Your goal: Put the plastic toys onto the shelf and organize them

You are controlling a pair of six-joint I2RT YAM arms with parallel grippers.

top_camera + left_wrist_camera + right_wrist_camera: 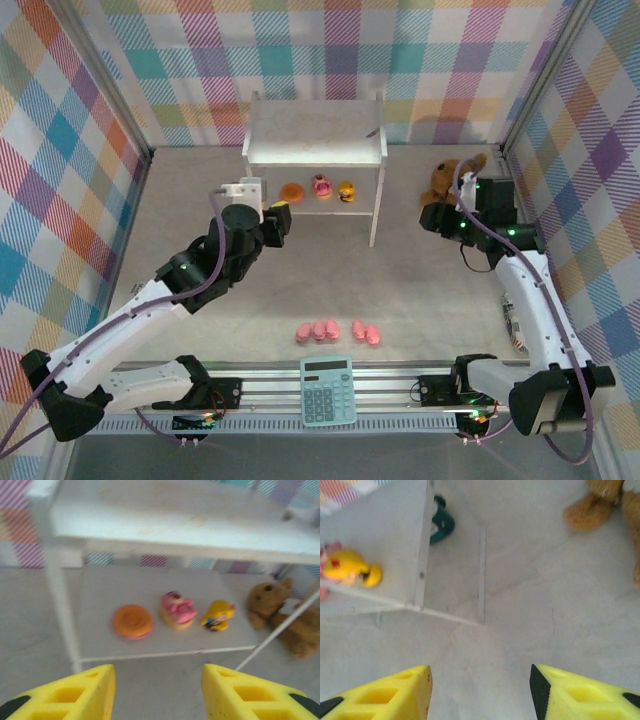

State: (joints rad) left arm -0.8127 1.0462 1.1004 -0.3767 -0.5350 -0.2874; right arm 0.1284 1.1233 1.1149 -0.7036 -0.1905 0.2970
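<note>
Table (420, 290): pale grey surface, enclosed by plaid walls on three sides.
Shelf (310, 135): white two-tier rack at upper centre of the top view, against the back wall. The top board is bare. The lower board carries three toys in a row.
Left arm: reaches from the lower left of the top view up toward the shelf's left front leg.
Left gripper (280, 212): released. In the left wrist view the yellow fingers (85, 692) stand apart with nothing between them. It is just in front of the lower board and aimed at the toy row.
Right arm: runs up the right side of the top view.
Right gripper (432, 218): released. In the right wrist view the jaws stand apart over bare table, near the shelf's right front leg, with nothing held.
Brown plush animal (450, 180): on the table at the right of the shelf, beside the right gripper.
Teal calculator (328, 390): bottom centre of the top view, at the near rail.
Pink pigs (320, 331): five in a row on the table, lower centre, just above the calculator. They are not on the shelf.
Orange disc (291, 193): lower board, leftmost of the row, lying flat.
Pink cupcake piece (322, 187): lower board, middle of the row.
Yellow-haired doll (347, 191): lower board, rightmost of the row, close beside the cupcake piece.
</note>
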